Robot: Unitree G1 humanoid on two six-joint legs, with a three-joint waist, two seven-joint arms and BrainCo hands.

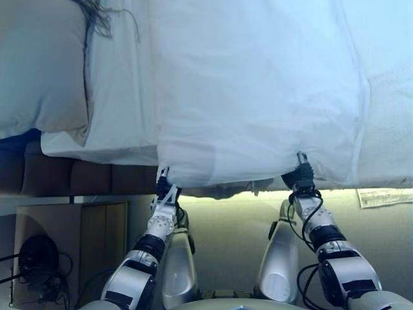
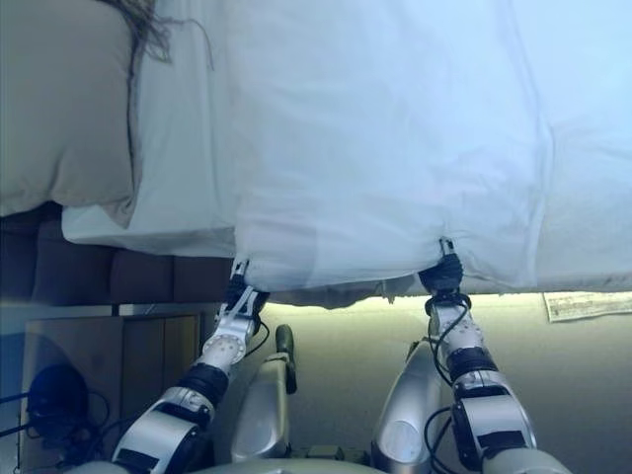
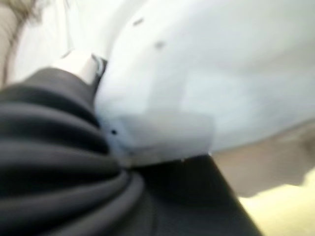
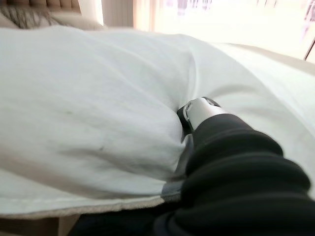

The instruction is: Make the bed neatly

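A white duvet (image 1: 258, 90) lies over the bed, and its near edge hangs past the mattress side. My left hand (image 1: 162, 191) grips that edge at its left corner, fingers curled into the cloth. Further right along the same edge, my right hand (image 1: 301, 175) pinches it, one finger (image 4: 201, 111) pressed over the top of the fabric. In the left wrist view a fingertip (image 3: 80, 66) lies on the duvet (image 3: 206, 73) and the rest of the hand is hidden behind its dark cover. A beige pillow (image 1: 39, 64) lies at the bed's left end, on a white sheet (image 1: 116, 97).
Below the pillow runs a dark brown upholstered panel (image 1: 64, 175). A wooden cabinet (image 1: 71, 239) with black cords stands at the lower left. A printed paper (image 1: 384, 197) lies on the pale floor at the right. A textured white cover (image 1: 393, 123) spreads right of the duvet.
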